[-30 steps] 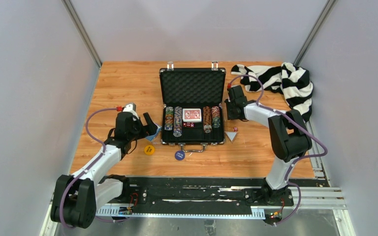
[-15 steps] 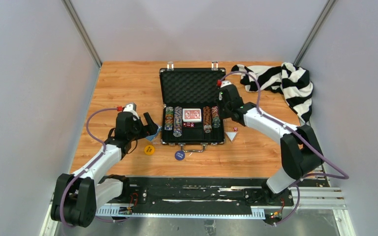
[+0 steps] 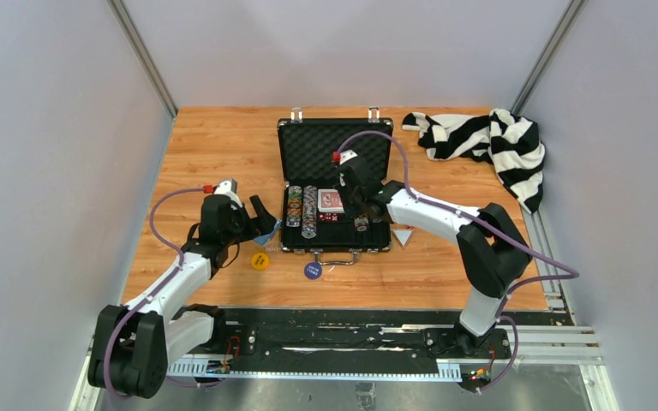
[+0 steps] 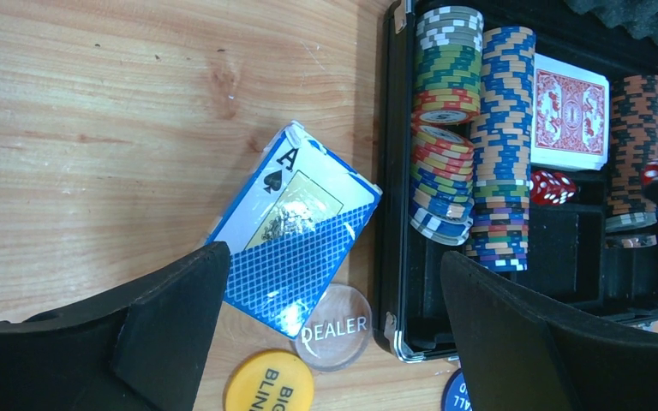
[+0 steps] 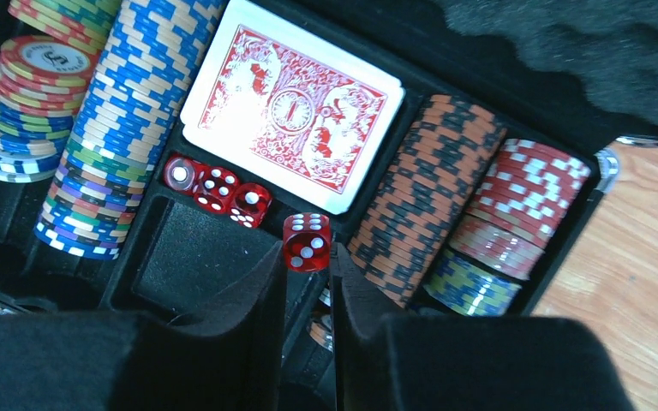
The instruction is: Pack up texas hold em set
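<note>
The right gripper (image 5: 308,261) is clenched on one red die (image 5: 307,241) and hangs over the open briefcase (image 3: 336,144), at the centre of the right wrist view. The empty part of the dice pocket (image 5: 193,257) lies just to the lower left of the held die. Three other dice (image 5: 216,188) sit at its upper edge, under the red card deck (image 5: 291,116). I judge that a small shift left and then a release is needed. The left gripper (image 4: 334,265) is released, and the blue deck (image 4: 296,231) lies slanted on the surface (image 4: 94,103) between its fingers, so the left arm is nearer to it.
</note>
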Robot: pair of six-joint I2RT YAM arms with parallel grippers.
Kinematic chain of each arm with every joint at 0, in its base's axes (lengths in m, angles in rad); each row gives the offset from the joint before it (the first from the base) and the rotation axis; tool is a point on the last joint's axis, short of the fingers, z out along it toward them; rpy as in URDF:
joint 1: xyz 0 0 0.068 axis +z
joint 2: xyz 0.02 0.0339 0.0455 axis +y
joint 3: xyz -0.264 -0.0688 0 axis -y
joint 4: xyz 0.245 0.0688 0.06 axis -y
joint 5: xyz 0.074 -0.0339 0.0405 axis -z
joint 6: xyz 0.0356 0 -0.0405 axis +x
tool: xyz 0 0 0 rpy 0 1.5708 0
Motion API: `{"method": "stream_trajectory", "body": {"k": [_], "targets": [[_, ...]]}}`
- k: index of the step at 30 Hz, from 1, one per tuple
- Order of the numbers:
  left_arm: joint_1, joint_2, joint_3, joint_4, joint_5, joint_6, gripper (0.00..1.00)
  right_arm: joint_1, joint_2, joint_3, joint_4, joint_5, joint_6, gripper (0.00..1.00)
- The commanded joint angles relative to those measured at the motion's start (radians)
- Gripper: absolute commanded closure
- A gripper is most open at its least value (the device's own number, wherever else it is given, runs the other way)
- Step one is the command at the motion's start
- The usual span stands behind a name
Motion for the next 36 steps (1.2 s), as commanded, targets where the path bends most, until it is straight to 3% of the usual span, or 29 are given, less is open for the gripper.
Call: {"method": "stream_trajectory", "body": {"k": [1, 22, 27, 36], "targets": [[-0.004, -0.030, -0.011, 0.033, 0.013, 0.008, 0.02, 0.036, 0.065, 0.036, -0.025, 0.009, 0.025, 0.80], [-0.004, -0.008, -0.011, 0.039, 0.030, 0.004, 0.02, 0.060, 0.178, 0.060, 0.002, 0.026, 0.039, 0.79], [-0.004, -0.003, -0.009, 0.041, 0.032, 0.005, 0.03, 0.060, 0.156, 0.044, 0.010, -0.011, 0.032, 0.48], [-0.004, 0.008, -0.009, 0.047, 0.044, 0.001, 0.03, 0.061, 0.019, -0.010, 0.035, -0.038, 0.013, 0.45]]}}
